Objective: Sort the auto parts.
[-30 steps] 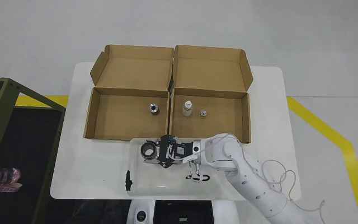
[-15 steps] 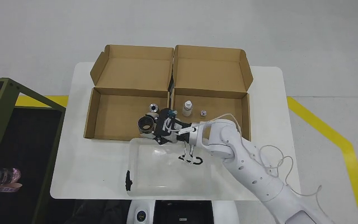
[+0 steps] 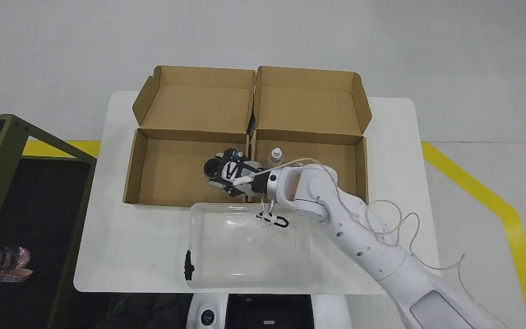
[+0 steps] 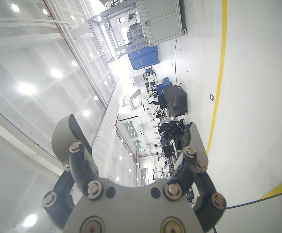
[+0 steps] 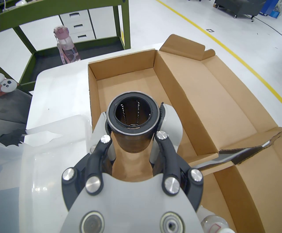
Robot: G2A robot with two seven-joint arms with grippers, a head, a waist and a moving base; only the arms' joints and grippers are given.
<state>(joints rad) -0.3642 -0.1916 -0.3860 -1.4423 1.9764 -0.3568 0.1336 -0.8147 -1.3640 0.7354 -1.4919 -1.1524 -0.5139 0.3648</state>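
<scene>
My right gripper (image 3: 226, 174) is shut on a dark cylindrical bearing (image 3: 215, 169) with a hollow bore. It holds the bearing above the floor of the left cardboard box (image 3: 168, 177), near that box's right wall. In the right wrist view the bearing (image 5: 132, 141) stands end-on between the fingers of the right gripper (image 5: 134, 123), with the box floor (image 5: 123, 88) below. A white bottle (image 3: 277, 154) stands in the right box (image 3: 337, 160). My left gripper (image 4: 130, 130) points up at the room, open, with nothing between its fingers.
A clear plastic bin (image 3: 238, 255) sits on the white table (image 3: 107, 238) in front of the boxes. Both box lids (image 3: 308, 103) stand open at the back. A green rack (image 5: 66, 8) with a pink drink bottle (image 5: 66, 48) stands off the table's left side.
The right arm has carried the bearing from over the clear bin up and back into the left box. It now covers the small metal part that lay there.
</scene>
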